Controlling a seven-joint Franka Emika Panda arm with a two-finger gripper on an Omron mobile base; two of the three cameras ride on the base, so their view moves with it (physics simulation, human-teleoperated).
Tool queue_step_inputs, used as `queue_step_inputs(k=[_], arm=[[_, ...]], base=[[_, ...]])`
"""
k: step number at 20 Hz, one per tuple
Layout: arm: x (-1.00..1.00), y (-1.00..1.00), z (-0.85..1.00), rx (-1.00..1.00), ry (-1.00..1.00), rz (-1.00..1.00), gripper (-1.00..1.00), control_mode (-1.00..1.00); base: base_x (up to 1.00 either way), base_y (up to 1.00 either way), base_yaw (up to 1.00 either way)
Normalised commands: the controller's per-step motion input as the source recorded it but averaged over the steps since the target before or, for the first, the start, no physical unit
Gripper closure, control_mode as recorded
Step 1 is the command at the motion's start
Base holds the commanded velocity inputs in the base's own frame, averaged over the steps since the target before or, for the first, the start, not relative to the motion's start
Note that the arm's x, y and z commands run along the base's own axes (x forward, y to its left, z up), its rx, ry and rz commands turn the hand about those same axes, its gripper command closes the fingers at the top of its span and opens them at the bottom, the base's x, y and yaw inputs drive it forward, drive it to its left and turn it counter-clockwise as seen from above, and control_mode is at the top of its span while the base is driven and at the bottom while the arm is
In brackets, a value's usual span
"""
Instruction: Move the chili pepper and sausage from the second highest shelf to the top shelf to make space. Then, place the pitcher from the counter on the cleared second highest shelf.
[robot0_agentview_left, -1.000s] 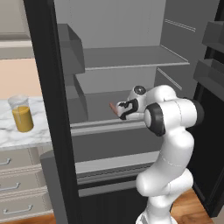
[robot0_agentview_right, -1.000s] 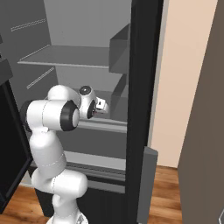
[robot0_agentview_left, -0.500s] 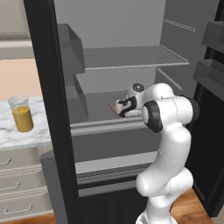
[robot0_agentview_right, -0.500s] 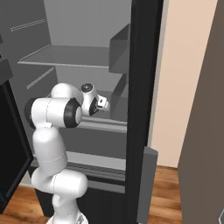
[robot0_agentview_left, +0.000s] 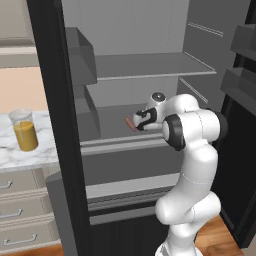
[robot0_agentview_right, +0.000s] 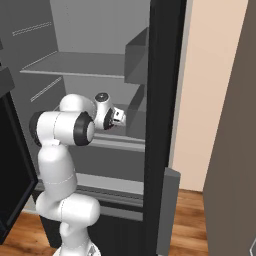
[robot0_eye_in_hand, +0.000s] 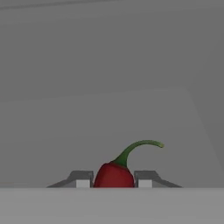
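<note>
A dark red chili pepper (robot0_eye_in_hand: 114, 174) with a curved green stem sits between my gripper's (robot0_eye_in_hand: 113, 180) two fingertips, which are shut on it. In the left base view the gripper (robot0_agentview_left: 137, 121) hangs just over the second highest shelf (robot0_agentview_left: 107, 120) with the reddish sausage lying just beyond its tip. From the right, the gripper (robot0_agentview_right: 119, 117) is at the same shelf level. The top shelf (robot0_agentview_left: 150, 65) lies bare above it. The pitcher (robot0_agentview_left: 25, 130) with orange liquid stands on the marble counter (robot0_agentview_left: 15, 156). The sausage is on the second highest shelf.
The open fridge door's dark edge (robot0_agentview_left: 55, 125) stands between the counter and the shelves. Grey door bins (robot0_agentview_left: 245, 60) hang at the right. A grey box-shaped bin (robot0_agentview_right: 136, 57) sits at the fridge's side wall. Beige drawers (robot0_agentview_left: 20, 215) lie under the counter.
The hand has risen slightly and edged along the shelf with the pepper still in its fingers. Pitcher and fridge are unchanged.
</note>
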Motion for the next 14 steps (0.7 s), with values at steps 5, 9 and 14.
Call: queue_step_inputs(k=[5,9,14], arm=[[0.0,0.0,-0.01,0.0,0.0,0.0,1.0,-1.0],[-0.31,0.04,0.25,0.0,-0.06,0.02,1.0,-1.0],[-0.7,0.23,0.48,-0.02,-0.05,0.07,1.0,-1.0]], base=[[0.0,0.0,0.0],[0.0,0.0,0.0],[0.0,0.0,0.0]])
